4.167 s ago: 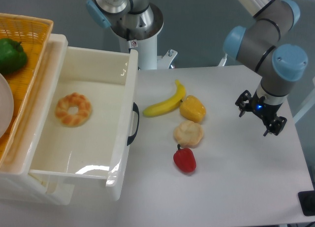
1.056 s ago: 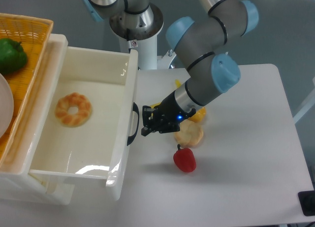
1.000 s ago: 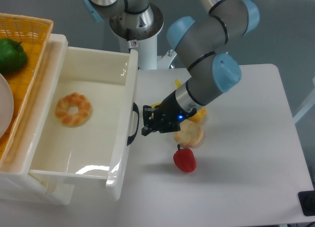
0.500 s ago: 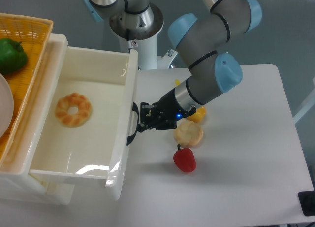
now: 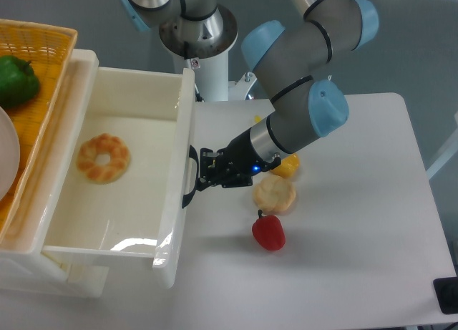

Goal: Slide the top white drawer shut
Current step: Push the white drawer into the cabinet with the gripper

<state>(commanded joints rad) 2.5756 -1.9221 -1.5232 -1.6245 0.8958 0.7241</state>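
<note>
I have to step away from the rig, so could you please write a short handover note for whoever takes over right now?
Hand: pressed against the black handle of the top white drawer; I cannot tell whether it is open or shut.
Drawer: mostly open, with a doughnut inside.
Done: contact made, and the drawer front has started moving in compared with a moment ago.
Left: push it fully closed. The red pepper and bun lie beside the arm.
</note>
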